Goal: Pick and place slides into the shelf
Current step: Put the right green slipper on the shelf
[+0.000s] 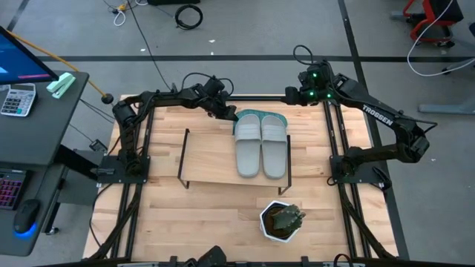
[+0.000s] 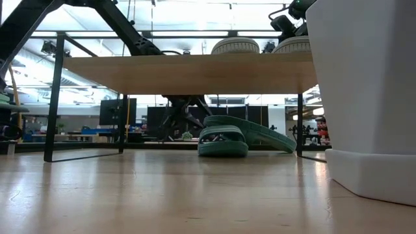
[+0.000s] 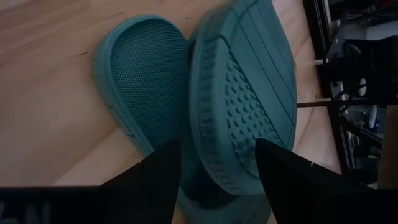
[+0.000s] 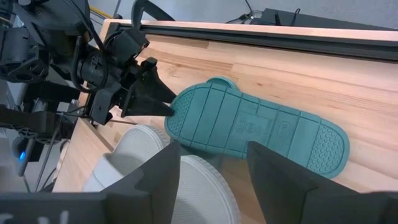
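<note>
While its ribbed sole faces up, the teal slide (image 3: 249, 106) sits between the open left tool (image 3: 217, 168).

Even, diffuse overhead light fills the high view, with only faint shadows beneath the shelf (image 1: 215, 159) and a blue glow at the lower left edge. The low view is backlit: bright ceiling strips across the top blow out the background, the shelf's underside is shaded, and the white plant pot (image 2: 364, 97) at right looms soft and out of focus. In the left wrist view the teal slides (image 3: 236, 99) are dim, with blurred dark fingers (image 3: 152, 186) at the bottom. The right wrist view is bright, its near foreground soft.
</note>
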`<state>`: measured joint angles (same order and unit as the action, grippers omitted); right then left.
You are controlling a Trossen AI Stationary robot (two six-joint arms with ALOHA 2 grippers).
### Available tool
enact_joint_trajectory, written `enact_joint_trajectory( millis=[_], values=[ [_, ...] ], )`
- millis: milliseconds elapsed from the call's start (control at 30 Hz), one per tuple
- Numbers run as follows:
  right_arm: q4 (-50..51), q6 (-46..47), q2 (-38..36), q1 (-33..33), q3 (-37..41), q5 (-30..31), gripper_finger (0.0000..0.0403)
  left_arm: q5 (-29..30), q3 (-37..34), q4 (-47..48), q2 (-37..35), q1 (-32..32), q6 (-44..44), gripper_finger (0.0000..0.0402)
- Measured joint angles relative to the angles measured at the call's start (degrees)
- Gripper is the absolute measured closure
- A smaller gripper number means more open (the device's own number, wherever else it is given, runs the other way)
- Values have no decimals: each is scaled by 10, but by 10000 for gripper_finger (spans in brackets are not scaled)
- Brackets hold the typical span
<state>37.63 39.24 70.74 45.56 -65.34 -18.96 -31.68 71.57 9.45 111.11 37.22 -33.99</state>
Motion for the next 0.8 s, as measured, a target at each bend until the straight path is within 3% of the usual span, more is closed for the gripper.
enact_joint_trajectory(
  millis=[233, 567, 800],
  values=[
    [0, 0, 0, 0, 0, 0, 210, 11, 0, -6, 14, -2, 6, 234],
    [0, 0, 0, 0, 0, 0, 210, 20, 0, -36, 44, 0, 30, 384],
    [0, 3, 0, 0, 0, 0, 210, 14, 0, -54, 44, 19, 18, 398]
  ],
)
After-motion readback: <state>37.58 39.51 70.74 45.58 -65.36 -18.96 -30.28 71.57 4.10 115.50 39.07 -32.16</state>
